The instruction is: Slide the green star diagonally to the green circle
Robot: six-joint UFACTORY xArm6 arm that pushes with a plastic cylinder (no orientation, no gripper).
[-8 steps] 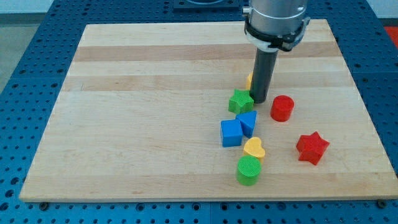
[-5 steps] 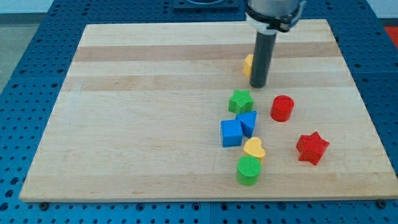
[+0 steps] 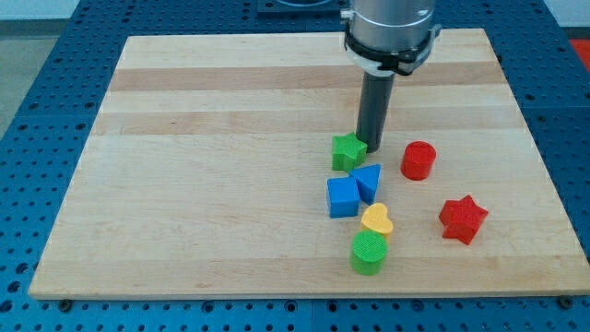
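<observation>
The green star (image 3: 348, 152) lies near the board's middle, right of centre. My tip (image 3: 372, 147) touches the star's upper right side. The green circle (image 3: 369, 253) stands near the view's bottom, below and slightly right of the star. Between them lie a blue block (image 3: 368, 181), a blue cube (image 3: 342, 197) and a yellow heart (image 3: 376, 221). The blue block sits just under the star.
A red cylinder (image 3: 418, 160) stands right of my tip. A red star (image 3: 462, 219) lies further right and lower. The rod hides the yellow block seen earlier behind it. The wooden board (image 3: 184, 138) rests on a blue perforated table.
My tip went up toward the view's top, then came back down and left against the star. The green star has shifted slightly left.
</observation>
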